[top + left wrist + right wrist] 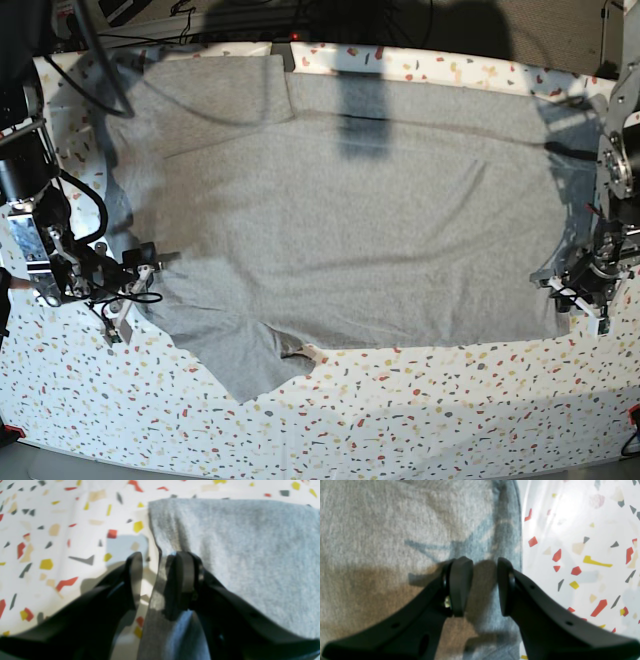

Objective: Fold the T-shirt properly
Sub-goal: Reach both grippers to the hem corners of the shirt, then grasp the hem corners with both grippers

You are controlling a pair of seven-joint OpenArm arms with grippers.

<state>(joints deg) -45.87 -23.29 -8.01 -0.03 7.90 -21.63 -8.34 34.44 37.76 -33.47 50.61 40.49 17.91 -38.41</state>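
The T-shirt (340,220) lies spread flat, plain grey side up, across the far and middle part of the desk (420,420), whose white top is speckled with red, yellow and grey flecks. 1 sleeve (245,355) juts out from the shirt's near edge, toward the desk's front.

The left gripper (580,292) sits low at the shirt's edge on the base view's right side. In the left wrist view its 2 fingers (186,577) stand part open, with a fold of the shirt's edge (160,580) rising between them; the left gripper (160,580) straddles that hem but has not closed on it. The rest of the cloth (250,555) lies flat beyond it.

The right gripper (135,275) sits at the shirt's opposite edge, on the base view's left. From the right wrist view the right gripper (485,585) is spread, a clear gap between its fingers (460,585), both hanging over the grey fabric (395,530) just inside the shirt's edge, with bare desk (582,555) beside it. Nothing is gripped there.
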